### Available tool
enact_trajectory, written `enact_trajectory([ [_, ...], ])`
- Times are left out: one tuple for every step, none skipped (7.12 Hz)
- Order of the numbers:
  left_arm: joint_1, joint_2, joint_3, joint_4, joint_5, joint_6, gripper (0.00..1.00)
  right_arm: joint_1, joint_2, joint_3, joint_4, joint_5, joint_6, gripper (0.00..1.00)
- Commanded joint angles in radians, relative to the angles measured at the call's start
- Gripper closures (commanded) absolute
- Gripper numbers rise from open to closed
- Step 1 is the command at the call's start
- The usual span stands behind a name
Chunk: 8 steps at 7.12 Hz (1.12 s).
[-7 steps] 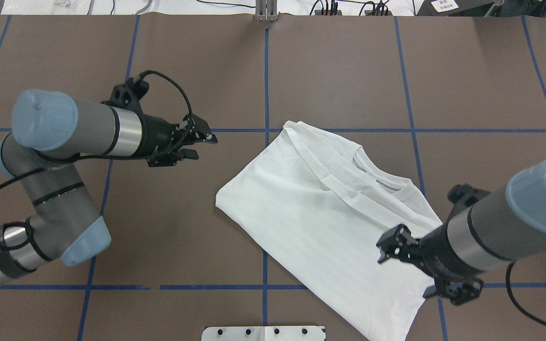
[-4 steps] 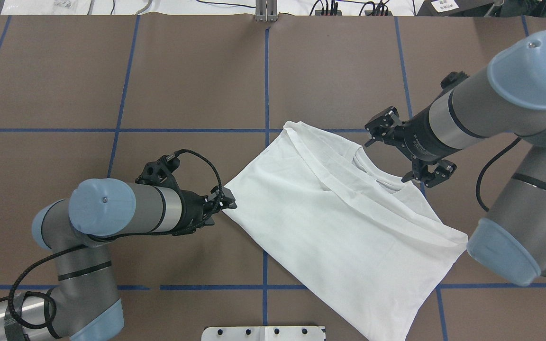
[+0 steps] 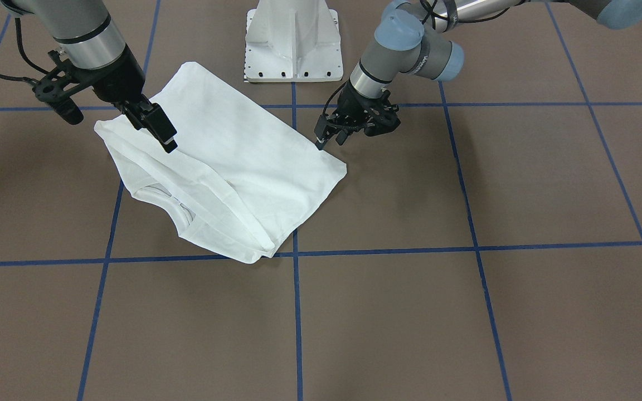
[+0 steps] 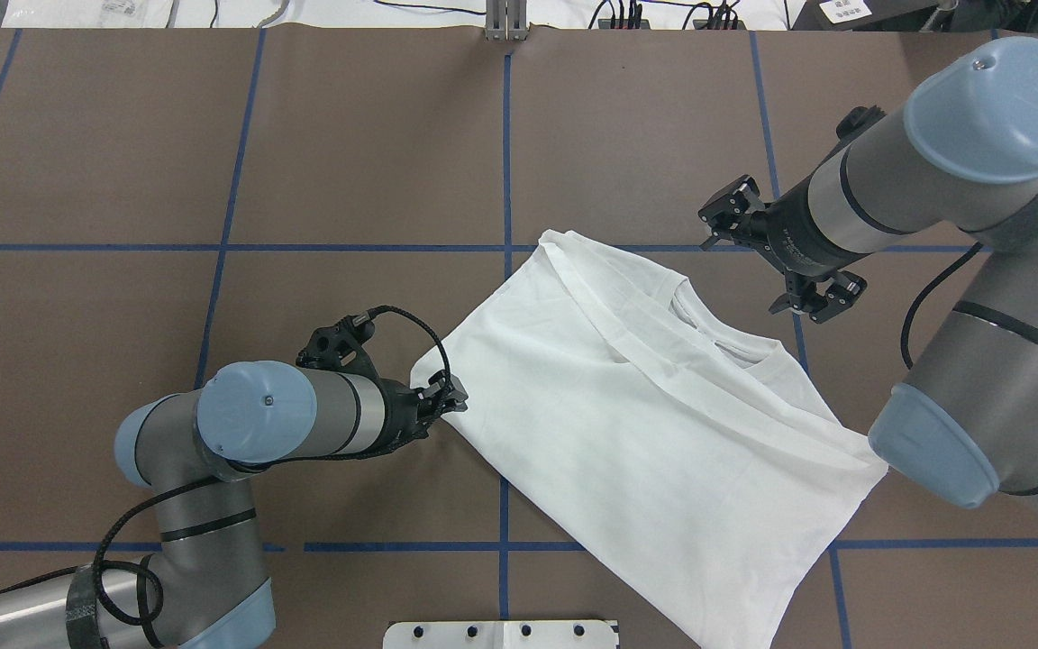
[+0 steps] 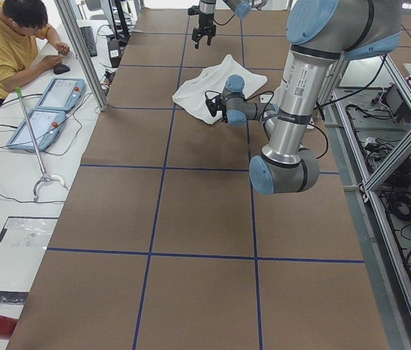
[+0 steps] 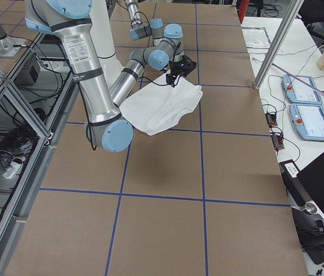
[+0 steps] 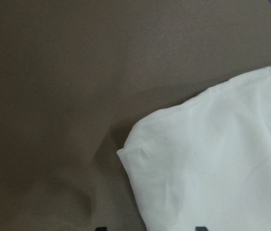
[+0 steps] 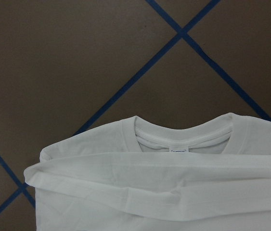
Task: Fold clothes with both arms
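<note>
Cotton this limp should sag when lifted, so the white T-shirt (image 4: 645,424), lying part-folded on the table (image 4: 348,135), wants pinching at its side corner and beside its collar (image 8: 183,139), where left gripper (image 4: 454,403) and right gripper (image 4: 740,275) hover, fingers spread.

We logged the T-shirt (image 4: 645,424) as soft matt white cloth, collar (image 8: 183,138) ribbed. Table (image 4: 348,135) looked matt brown, paper-like. Left arm (image 4: 303,428) and right arm (image 4: 879,189) had brushed metal, smooth light-blue caps.
</note>
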Motion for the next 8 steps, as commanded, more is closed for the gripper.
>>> enact_trajectory([
  [0.0, -0.003, 0.018, -0.001, 0.009, 0.007, 0.44, 0.0, -0.002, -0.011, 0.0, -0.001, 0.001, 0.0],
  [0.0, -0.003, 0.03, -0.004, 0.029, 0.011, 0.52, 0.0, -0.002, -0.012, -0.002, -0.001, 0.001, 0.0],
  [-0.001, -0.003, 0.035, -0.006, 0.043, 0.011, 0.69, 0.0, -0.002, -0.012, -0.002, -0.001, 0.002, 0.0],
  [-0.009, -0.003, 0.035, -0.006, 0.046, 0.014, 1.0, 0.0, -0.001, -0.012, -0.002, -0.001, 0.007, 0.0],
  [-0.035, -0.003, 0.037, -0.009, 0.055, 0.102, 1.0, 0.0, -0.002, -0.018, 0.0, -0.001, 0.005, 0.0],
  [-0.074, -0.003, 0.043, -0.01, 0.055, 0.163, 1.0, -0.002, 0.001, -0.026, 0.0, -0.001, 0.007, 0.0],
  [-0.131, -0.009, 0.087, -0.042, 0.055, 0.198, 1.0, -0.006, 0.006, -0.032, 0.0, -0.001, 0.011, 0.0],
  [-0.212, -0.028, 0.181, -0.144, 0.054, 0.28, 1.0, -0.009, 0.006, -0.037, 0.0, -0.001, 0.008, 0.0],
])
